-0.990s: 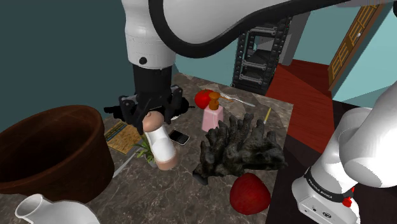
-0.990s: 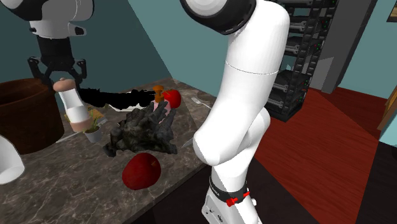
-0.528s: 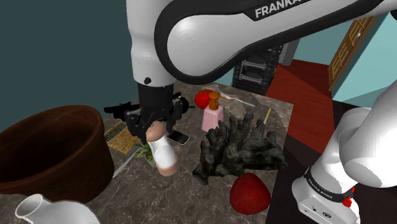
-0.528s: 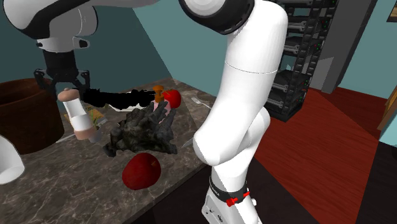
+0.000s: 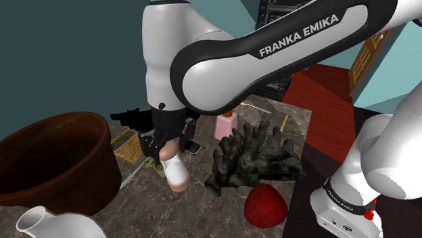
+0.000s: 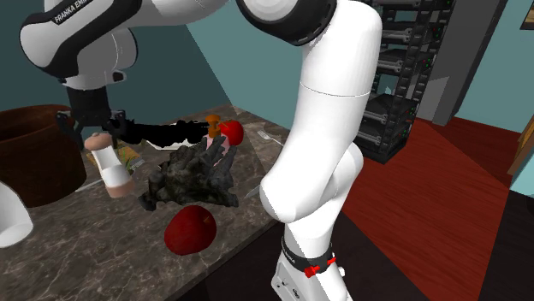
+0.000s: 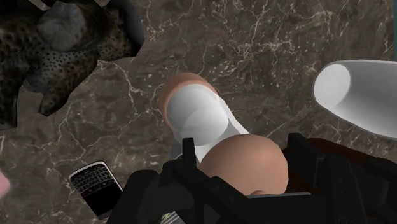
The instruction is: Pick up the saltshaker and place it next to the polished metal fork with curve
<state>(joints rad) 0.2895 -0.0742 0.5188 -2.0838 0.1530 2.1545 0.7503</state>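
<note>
Shoulder view: left of centre, the gripper [image 5: 167, 143] clasps the saltshaker [image 5: 175, 170] by its tan cap. The white body tilts down toward the marbled tabletop [image 5: 203, 209], just left of a dark lump [image 5: 253, 159].

Second exterior view: at the frame's left, the gripper [image 6: 96, 138] holds the saltshaker [image 6: 111, 169] beside a brown bowl [image 6: 30, 162].

Wrist view: the fingers [image 7: 188, 153] press the cap's sides. The saltshaker [image 7: 200, 118] points at the tabletop [image 7: 267, 38], with a phone [image 7: 95, 188] near it.

Flanked by brown bowl [image 5: 61, 162] and dark coral-like lump [image 5: 253, 159]: open strip of marble countertop [image 5: 203, 213], mobile phone [image 7: 95, 188] at its edge.
</note>
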